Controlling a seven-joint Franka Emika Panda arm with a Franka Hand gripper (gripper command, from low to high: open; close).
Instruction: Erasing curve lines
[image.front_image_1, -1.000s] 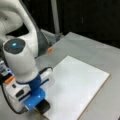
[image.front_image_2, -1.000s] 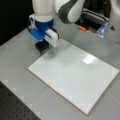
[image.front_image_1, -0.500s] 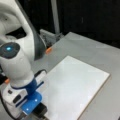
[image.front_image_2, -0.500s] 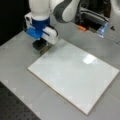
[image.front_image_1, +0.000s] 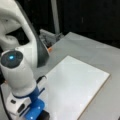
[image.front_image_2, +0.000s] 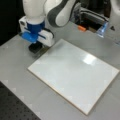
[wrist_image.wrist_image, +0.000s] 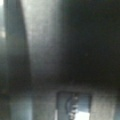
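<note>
The white board (image.front_image_2: 75, 75) lies on the grey table, and it appears in both front views (image.front_image_1: 77, 85). Its surface looks plain white; the curve lines do not show in any view. My gripper (image.front_image_2: 35, 48) hangs under the blue and white hand, just off the board's left corner, low over the table. A black eraser block (image.front_image_2: 35, 47) sits between its fingers and hangs clear of the table. In a front view the same eraser (image.front_image_1: 43, 115) is at the bottom edge, left of the board. The wrist view is dark and blurred.
A small orange object (image.front_image_2: 81, 28) lies on the table behind the board, also seen in a front view (image.front_image_1: 50, 49). A blue-tinted object (image.front_image_2: 102, 29) and dark equipment stand at the back right. The arm's white body (image.front_image_1: 17, 72) fills the left side.
The hand with the eraser has shifted a little away from the board toward a front view's left and lower to the table. The board has not moved.
</note>
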